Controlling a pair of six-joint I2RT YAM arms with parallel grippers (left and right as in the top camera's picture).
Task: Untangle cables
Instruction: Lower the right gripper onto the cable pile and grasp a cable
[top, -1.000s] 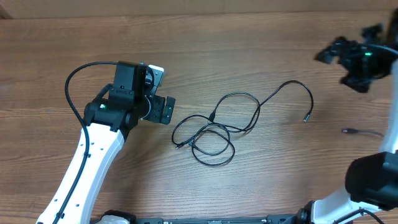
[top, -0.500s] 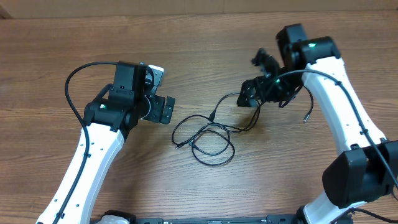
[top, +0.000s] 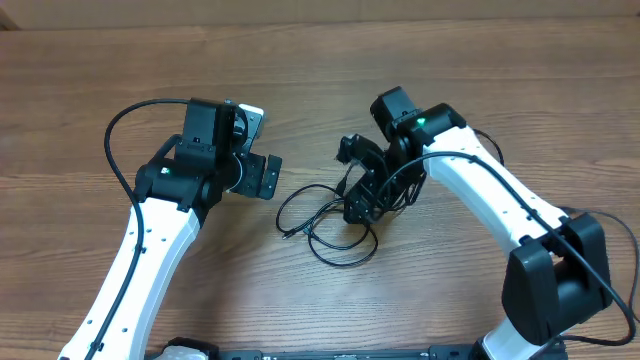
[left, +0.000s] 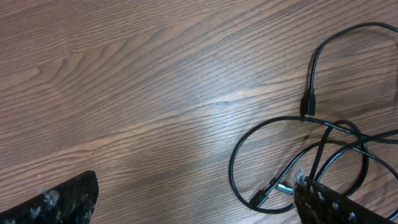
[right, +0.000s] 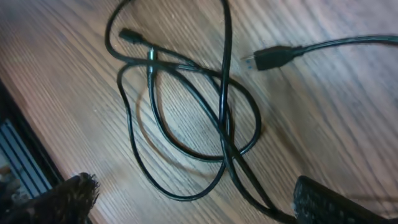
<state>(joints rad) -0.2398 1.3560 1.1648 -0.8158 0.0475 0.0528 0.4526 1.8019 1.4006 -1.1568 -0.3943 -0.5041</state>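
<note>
On wooden table, thin black cables in overlapping loops, small plug ends, left and right jaws apart.

A robotics lab, by its wooden table and two white robot arms.
</note>
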